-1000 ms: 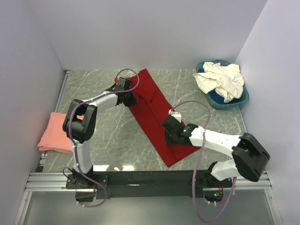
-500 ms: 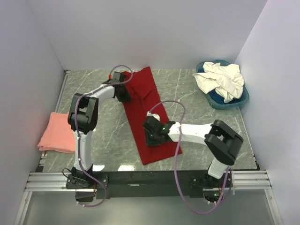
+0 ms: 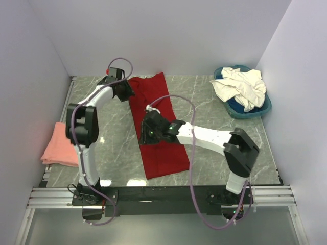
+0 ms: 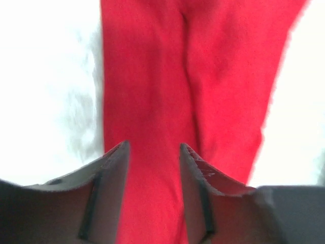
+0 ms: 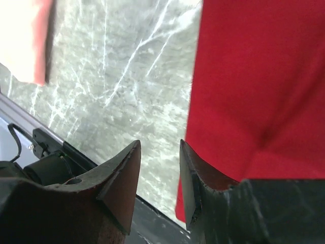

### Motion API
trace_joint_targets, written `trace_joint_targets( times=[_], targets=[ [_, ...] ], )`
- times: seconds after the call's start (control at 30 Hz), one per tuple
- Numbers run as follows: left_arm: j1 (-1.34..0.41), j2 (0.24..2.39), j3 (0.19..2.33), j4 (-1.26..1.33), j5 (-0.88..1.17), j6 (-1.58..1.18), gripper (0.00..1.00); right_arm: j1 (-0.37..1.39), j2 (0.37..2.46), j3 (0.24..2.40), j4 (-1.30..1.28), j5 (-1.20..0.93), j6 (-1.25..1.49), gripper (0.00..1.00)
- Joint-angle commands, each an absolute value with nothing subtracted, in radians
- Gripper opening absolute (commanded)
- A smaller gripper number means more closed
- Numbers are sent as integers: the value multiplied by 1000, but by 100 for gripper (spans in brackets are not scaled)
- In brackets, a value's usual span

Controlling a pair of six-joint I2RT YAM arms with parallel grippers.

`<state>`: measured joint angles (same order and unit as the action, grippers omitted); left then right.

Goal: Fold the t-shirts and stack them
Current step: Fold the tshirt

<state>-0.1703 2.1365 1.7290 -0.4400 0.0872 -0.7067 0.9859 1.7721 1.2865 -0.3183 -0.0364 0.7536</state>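
A deep red t-shirt [image 3: 159,132], folded into a long strip, runs from the far middle of the table toward the near edge. My left gripper [image 3: 124,91] is at its far left corner, jaws open; in the left wrist view the red cloth [image 4: 203,76] lies under the left gripper [image 4: 152,147]. My right gripper [image 3: 145,134] hovers at the strip's left edge, open, with bare marble between the right gripper's [image 5: 160,145] fingers and the red shirt [image 5: 259,76] just to its right. A folded salmon-pink t-shirt [image 3: 59,145] lies at the left. Cream-white t-shirts [image 3: 240,86] are heaped at the back right.
The cream shirts sit in a round blue basin [image 3: 255,111] in the far right corner. White walls close in three sides. A metal rail [image 3: 163,196] with both arm bases runs along the near edge. The salmon shirt [image 5: 25,35] shows in the right wrist view's upper left.
The red shirt has swung leftward from a diagonal to nearly straight. Both arms moved left with it. The left gripper's jaws have spread apart.
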Motion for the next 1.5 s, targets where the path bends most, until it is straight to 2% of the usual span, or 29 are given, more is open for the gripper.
trace_joint_targets(
  times=[0.0,0.1,0.13,0.23,0.4,0.6,0.93,1.47],
  targets=[
    [-193,1899,1579,-358,118,-768,44,979,1625,1223,-397,101,718,44],
    [-245,1735,1332,-313,17,-842,40,973,1530,1110,-411,162,706,43],
    [-262,1697,1215,-284,3,-877,35,966,1508,1080,-417,172,704,42],
    [-340,1568,1018,-252,-67,-942,29,966,1418,973,-431,207,709,41],
    [-501,1413,806,-233,-132,-1018,29,966,1307,807,-466,253,706,41],
    [-633,1252,612,-242,-150,-1104,35,966,1255,712,-479,270,703,40],
    [-851,1216,552,-317,-195,-1215,39,974,1321,706,-459,264,693,38],
    [-1022,1270,584,-433,-281,-1319,42,1025,1388,672,-439,235,729,35]
  ],
)
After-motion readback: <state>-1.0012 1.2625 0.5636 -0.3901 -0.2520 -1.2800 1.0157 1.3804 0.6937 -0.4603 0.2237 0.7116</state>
